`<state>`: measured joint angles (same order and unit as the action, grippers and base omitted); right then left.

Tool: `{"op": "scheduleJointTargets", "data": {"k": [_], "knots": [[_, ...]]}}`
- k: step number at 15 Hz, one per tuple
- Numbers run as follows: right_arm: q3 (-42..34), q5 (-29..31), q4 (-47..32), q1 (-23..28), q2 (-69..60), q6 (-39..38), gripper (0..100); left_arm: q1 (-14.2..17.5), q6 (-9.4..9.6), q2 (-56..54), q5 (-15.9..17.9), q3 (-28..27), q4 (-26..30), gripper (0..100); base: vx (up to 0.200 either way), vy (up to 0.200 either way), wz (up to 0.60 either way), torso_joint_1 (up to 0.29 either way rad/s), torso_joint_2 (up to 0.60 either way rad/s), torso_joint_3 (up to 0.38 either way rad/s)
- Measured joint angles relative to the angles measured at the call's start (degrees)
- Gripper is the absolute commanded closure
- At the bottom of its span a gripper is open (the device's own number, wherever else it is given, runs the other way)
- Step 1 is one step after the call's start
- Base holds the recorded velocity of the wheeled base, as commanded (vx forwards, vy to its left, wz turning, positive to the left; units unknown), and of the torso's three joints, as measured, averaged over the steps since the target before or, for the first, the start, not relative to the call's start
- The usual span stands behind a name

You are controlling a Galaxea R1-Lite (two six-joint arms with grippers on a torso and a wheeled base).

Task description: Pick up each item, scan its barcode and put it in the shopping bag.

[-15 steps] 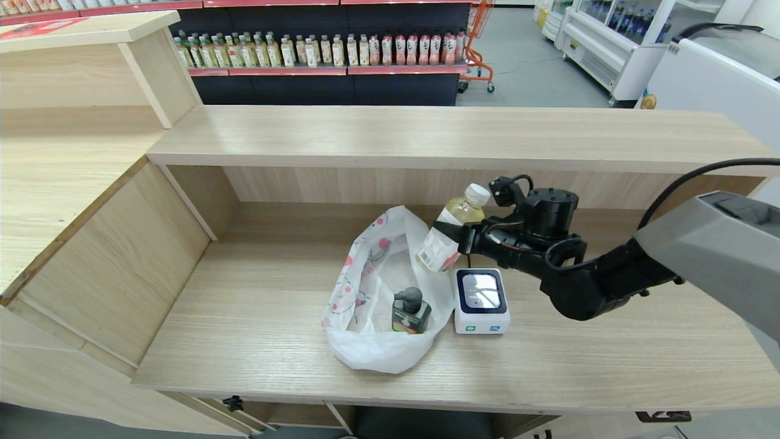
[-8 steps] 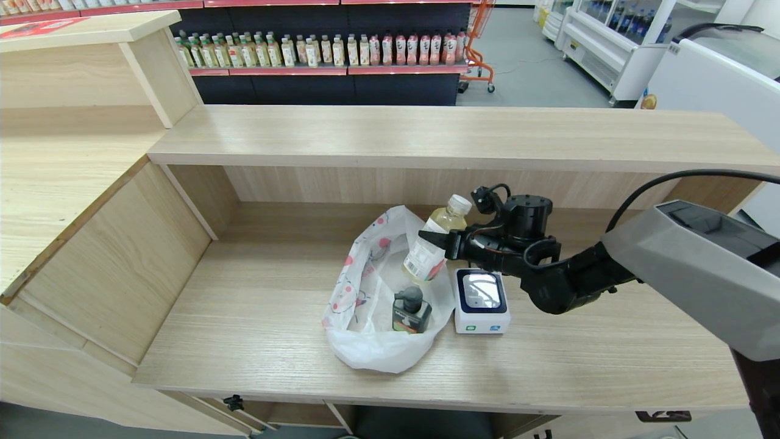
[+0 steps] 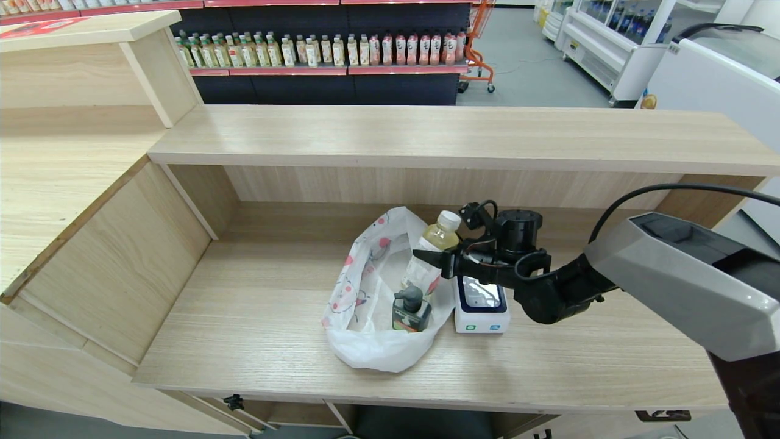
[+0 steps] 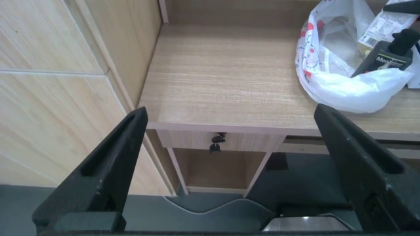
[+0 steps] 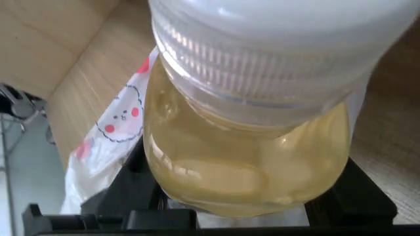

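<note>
My right gripper (image 3: 434, 257) is shut on a clear bottle (image 3: 440, 236) of yellow drink with a white cap, tilted, its lower end inside the mouth of the white shopping bag (image 3: 365, 286). In the right wrist view the bottle (image 5: 249, 144) is close up, with the bag (image 5: 111, 124) beneath it. A dark pump bottle (image 3: 410, 310) stands inside the bag. The white barcode scanner (image 3: 481, 302) sits just right of the bag, below my right wrist. My left gripper (image 4: 230, 170) is open and holds nothing, high in front of the counter's near left edge, with the bag (image 4: 341, 72) farther off.
The light wooden counter (image 3: 244, 317) has a raised ledge (image 3: 426, 134) behind and a side wall (image 3: 116, 262) on the left. Bare counter lies left of the bag and right of the scanner. Store shelves with several bottles (image 3: 317, 52) stand in the background.
My right arm has carried the bottle left and down, from above the scanner to the bag's opening. The bag, pump bottle and scanner have stayed put.
</note>
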<state>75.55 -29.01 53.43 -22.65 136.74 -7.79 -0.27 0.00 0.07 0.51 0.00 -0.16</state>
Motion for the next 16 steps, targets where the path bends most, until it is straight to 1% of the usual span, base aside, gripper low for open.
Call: {"op": "scheduleJointTargets", "data": {"k": [2,5,6,8,10,15,16], "knots": [[-1.9,-3.5,3.4,-0.3,0.9,3.3,100,0.0,0.0,0.0,0.0,0.0,0.0,0,0.0,0.0,0.0,0.0,0.0,0.0],[-2.8,-4.3,6.9,-0.3,2.0,4.5,100,0.0,0.0,0.0,0.0,0.0,0.0,0,0.0,0.0,0.0,0.0,0.0,0.0],[-2.8,-5.6,7.7,-0.3,2.3,5.2,100,0.0,0.0,0.0,0.0,0.0,0.0,0,0.0,0.0,0.0,0.0,0.0,0.0],[-2.8,-8.7,9.5,-0.4,3.0,8.5,100,0.0,0.0,0.0,0.0,0.0,0.0,0,0.0,0.0,0.0,0.0,0.0,0.0],[-3.0,-10.3,10.2,-0.4,3.7,13.2,100,0.0,0.0,0.0,0.0,0.0,0.0,0,0.0,0.0,0.0,0.0,0.0,0.0],[-2.2,-10.6,10.7,-0.5,5.1,16.2,100,0.0,0.0,0.0,0.0,0.0,0.0,0,0.0,0.0,0.0,0.0,0.0,0.0],[-2.2,-10.6,10.6,-0.6,5.2,16.4,0,0.0,0.0,0.0,0.0,0.0,0.0,0,0.0,0.0,0.0,0.0,0.0,0.0]]}}
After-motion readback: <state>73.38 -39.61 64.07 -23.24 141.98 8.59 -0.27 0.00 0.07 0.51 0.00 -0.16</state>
